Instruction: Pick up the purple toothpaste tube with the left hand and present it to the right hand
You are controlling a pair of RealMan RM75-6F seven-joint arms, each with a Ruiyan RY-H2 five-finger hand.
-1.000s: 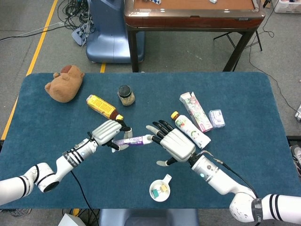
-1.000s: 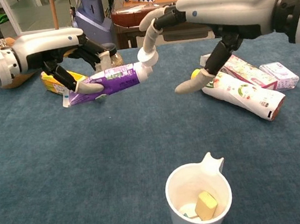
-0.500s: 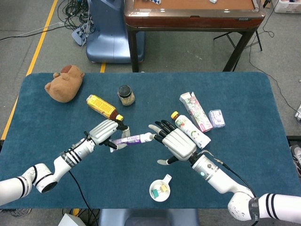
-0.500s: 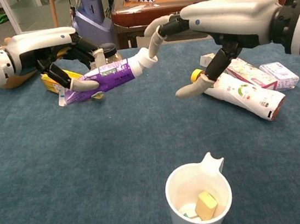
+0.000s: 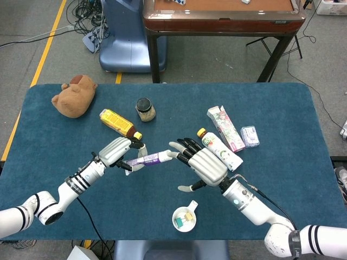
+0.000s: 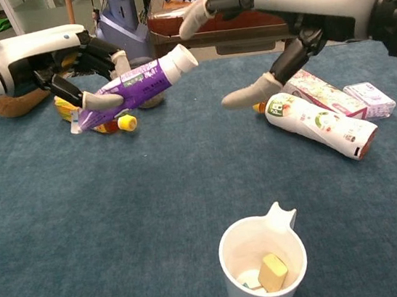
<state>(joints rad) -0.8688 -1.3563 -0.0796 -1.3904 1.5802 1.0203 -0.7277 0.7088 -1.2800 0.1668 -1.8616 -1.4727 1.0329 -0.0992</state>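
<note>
Toothpaste is sitting in the left hand: the purple toothpaste tube is being gripped near its flat crimped end, thumb underneath and the other fingers curling over the top, and it is being held clear of the blue table, tilting upward toward its white cap. That cap is pointing at the right hand, which is hovering just beside it with its fingers spread and its thumb hanging down, holding nothing; whether a fingertip is touching the cap cannot be told from either view. In the head view the left hand, the tube and the right hand are lining up across the middle of the table. Beneath the raised tube in the chest view, a yellow bottle is lying on its side, and a small dark-lidded jar is standing just beyond it. A brown plush toy is resting near the far left corner. To the right, a white bottle with a yellow cap is lying beside a flat carton and a small clear packet. Near the front edge, a white cup is holding a yellowish block.
</note>
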